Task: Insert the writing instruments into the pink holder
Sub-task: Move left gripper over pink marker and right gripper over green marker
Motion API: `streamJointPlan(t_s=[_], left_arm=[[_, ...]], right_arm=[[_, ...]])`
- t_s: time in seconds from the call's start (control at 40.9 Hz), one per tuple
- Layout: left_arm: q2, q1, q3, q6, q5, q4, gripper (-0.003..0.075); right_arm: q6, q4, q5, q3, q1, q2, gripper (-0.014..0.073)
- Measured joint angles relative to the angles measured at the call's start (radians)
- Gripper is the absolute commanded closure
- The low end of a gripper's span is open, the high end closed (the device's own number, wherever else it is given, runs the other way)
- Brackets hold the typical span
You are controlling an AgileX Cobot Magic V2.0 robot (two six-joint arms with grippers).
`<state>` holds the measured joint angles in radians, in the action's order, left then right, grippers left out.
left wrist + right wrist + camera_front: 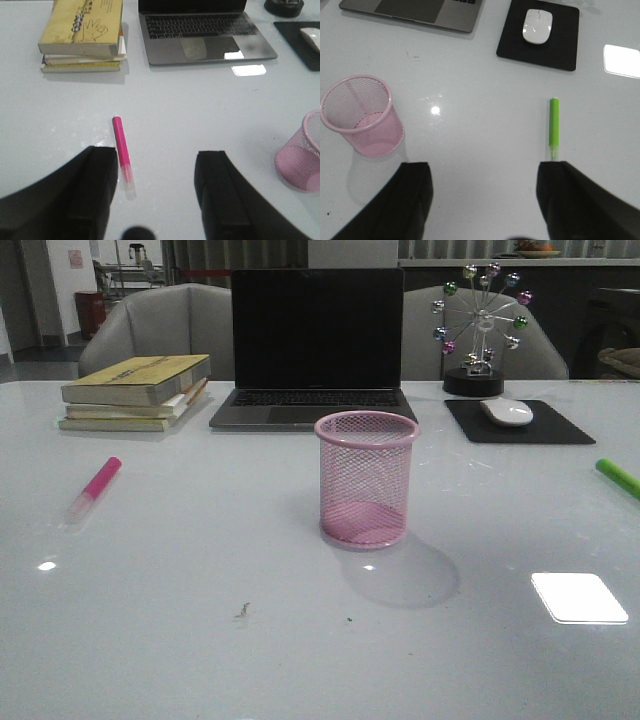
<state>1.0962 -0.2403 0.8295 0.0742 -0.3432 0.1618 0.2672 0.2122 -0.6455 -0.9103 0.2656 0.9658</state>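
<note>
Pink marker beside open left gripper finger

We see bright overhead light glaring off the glossy white table; both wrist views are slightly blurred.

A glossy white table mirrors ceiling light. Behind the open laptop stand two grey chairs. Farther behind lies a dim room with a red bin.

Two matte black gripper fingers per wrist (broad, blunt, unmarked)
</note>
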Motion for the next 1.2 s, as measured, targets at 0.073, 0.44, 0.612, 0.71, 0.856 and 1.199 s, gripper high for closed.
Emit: streamJointPlan(t_s=[0.073, 0.44, 0.612, 0.71, 0.856, 1.199], left_arm=[[0.028, 0.000, 0.022, 0.000, -0.026, 0.000, 0.0293], [0.157, 0.000, 0.113, 0.000, -0.065, 0.000, 0.0294], [0.224, 0.011, 0.145, 0.000, -0.097, 0.000, 0.0294], [0.246, 0.025, 0.157, 0.000, -0.103, 0.000, 0.0294], [0.263, 0.034, 0.162, 0.000, -0.103, 0.000, 0.0294], [0.282, 0.038, 0.165, 0.000, -0.101, 0.000, 0.0294]], right_arm=[[0.015, 0.000, -0.038, -0.025, -0.026, 0.020, 0.0041], [0.002, 0.002, -0.191, -0.209, -0.166, 0.251, 0.0041], [-0.029, 0.002, -0.244, -0.318, -0.170, 0.402, 0.0041], [-0.031, 0.002, -0.261, -0.391, -0.170, 0.489, 0.0041], [-0.034, -0.006, -0.279, -0.495, -0.178, 0.611, 0.0041], [-0.140, -0.212, -0.314, -0.638, -0.355, 0.790, 0.0041]])
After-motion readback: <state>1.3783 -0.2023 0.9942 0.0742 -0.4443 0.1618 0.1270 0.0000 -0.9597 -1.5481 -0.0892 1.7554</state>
